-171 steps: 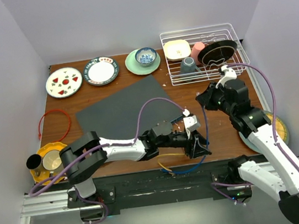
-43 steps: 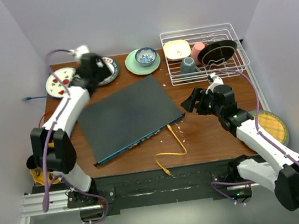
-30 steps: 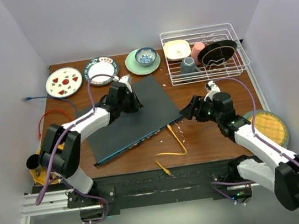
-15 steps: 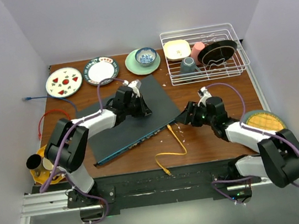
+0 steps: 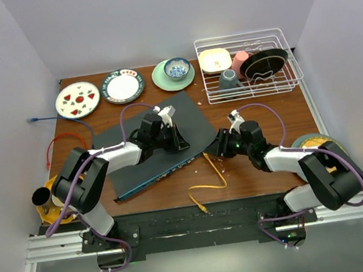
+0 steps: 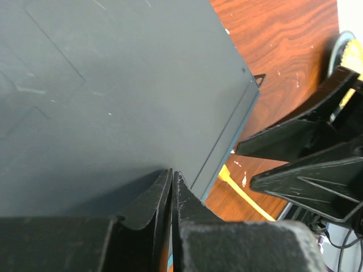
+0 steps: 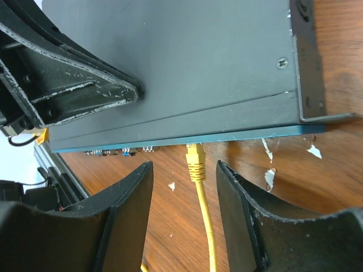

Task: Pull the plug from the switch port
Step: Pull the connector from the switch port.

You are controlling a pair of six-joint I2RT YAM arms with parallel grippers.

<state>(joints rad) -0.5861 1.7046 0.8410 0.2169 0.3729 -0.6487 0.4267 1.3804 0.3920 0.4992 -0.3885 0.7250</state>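
Observation:
The switch [image 5: 149, 144] is a broad flat black box lying at an angle mid-table, its bluish socket side [image 5: 166, 172] facing the near edge. A yellow plug [image 5: 205, 153] sits in a port near its right end, and its yellow cable [image 5: 219, 183] loops over the wood. My right gripper [image 5: 212, 150] is open, low at the table, with one finger on each side of the plug [image 7: 195, 161] and not touching it. My left gripper [image 5: 181, 143] is shut and empty, its tips [image 6: 172, 174] pressed down on the switch's top [image 6: 113, 85].
Three plates [image 5: 77, 98] and a bowl [image 5: 177, 68] line the back. A wire dish rack [image 5: 247, 66] stands at the back right. A blue cable [image 5: 57, 119] and a red cable [image 5: 52, 154] lie at the left. A yellow plate with cups [image 5: 58, 194] sits front left, another plate [image 5: 310, 139] at the right.
My left gripper slid right across the switch's top towards its near right corner. My right gripper came down and left until its open fingers bracket the yellow plug.

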